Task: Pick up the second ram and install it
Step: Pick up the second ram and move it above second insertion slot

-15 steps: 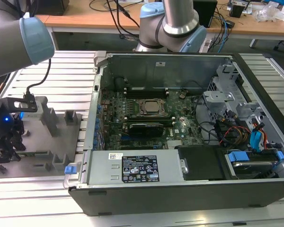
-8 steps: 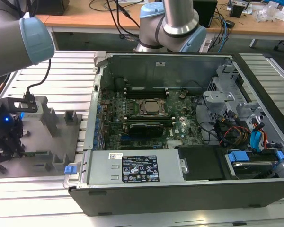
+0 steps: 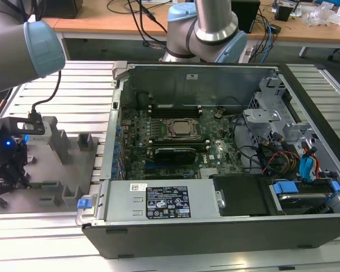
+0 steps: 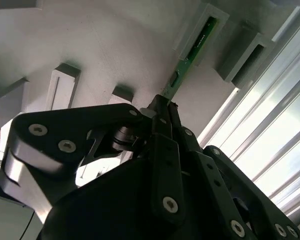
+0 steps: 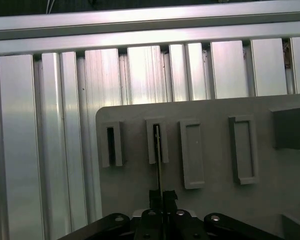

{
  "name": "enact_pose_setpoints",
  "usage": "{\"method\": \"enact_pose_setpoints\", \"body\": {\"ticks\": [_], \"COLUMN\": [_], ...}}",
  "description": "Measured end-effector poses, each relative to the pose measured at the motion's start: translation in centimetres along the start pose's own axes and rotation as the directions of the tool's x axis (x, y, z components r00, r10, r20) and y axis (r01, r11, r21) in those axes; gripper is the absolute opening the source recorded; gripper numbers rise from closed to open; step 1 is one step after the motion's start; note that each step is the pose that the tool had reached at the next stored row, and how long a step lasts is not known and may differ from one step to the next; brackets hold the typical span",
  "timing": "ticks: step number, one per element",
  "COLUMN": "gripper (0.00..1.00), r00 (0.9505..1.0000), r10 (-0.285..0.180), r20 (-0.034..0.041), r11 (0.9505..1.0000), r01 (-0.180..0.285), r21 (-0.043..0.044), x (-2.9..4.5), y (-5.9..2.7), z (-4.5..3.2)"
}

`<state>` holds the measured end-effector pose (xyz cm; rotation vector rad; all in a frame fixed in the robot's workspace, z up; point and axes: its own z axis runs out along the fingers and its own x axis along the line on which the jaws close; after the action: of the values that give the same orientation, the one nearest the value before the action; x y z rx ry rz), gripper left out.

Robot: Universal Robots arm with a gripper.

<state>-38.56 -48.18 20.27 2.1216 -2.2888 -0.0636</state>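
The second ram (image 4: 190,55) is a thin green board seen edge-on, its far end still sitting in a grey slotted holder (image 4: 225,17) on the grey tray (image 4: 115,45). My gripper (image 4: 162,107) is shut on its near end, black fingers pressed on both faces. In the first wrist view the ram (image 5: 158,165) runs as a thin line from the gripper (image 5: 160,195) up into the holder (image 5: 164,142). In the exterior view the gripper (image 3: 8,173) hangs low over the tray (image 3: 62,175) at that view's left, apart from the open computer case (image 3: 283,79).
The motherboard (image 3: 175,141) lies inside the case with the CPU socket (image 3: 181,129) and black memory slots (image 3: 173,107) beside it. Several other holders (image 5: 192,152) stand on the tray. Ribbed aluminium table (image 5: 40,140) surrounds the tray. Cables and a drive cage (image 3: 294,164) fill the case's right side.
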Motion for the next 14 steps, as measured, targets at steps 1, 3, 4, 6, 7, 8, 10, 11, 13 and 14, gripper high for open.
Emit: {"method": "enact_pose_setpoints", "body": {"ticks": [1,3,4,6,7,8,10,11,13,14], "gripper": [0.13,0.13,0.13,0.13,0.13,0.13,0.13,0.13,0.13,0.13], "r00": [1.0000,1.0000,1.0000,1.0000,1.0000,1.0000,1.0000,1.0000,1.0000,1.0000], "r10": [0.000,0.000,0.000,0.000,0.000,0.000,0.000,0.000,0.000,0.000], "r20": [0.0000,0.0000,0.0000,0.0000,0.0002,0.0004,0.0002,0.0001,0.0000,0.0001], "r11": [1.0000,1.0000,1.0000,1.0000,1.0000,1.0000,1.0000,1.0000,1.0000,1.0000], "r01": [0.000,0.000,0.000,0.000,0.000,0.000,0.000,0.000,0.000,0.000], "r21": [0.0000,-0.0001,0.0000,0.0000,0.0001,0.0004,0.0002,0.0000,0.0001,0.0001], "x": [0.00,0.00,0.00,0.00,0.00,-0.01,-0.01,-0.01,-0.02,-0.02], "y": [0.00,0.00,0.00,0.00,0.00,0.00,0.02,0.04,0.05,0.06], "z": [0.01,0.01,0.02,0.03,0.03,0.00,-0.49,-0.81,-1.19,-1.38]}}
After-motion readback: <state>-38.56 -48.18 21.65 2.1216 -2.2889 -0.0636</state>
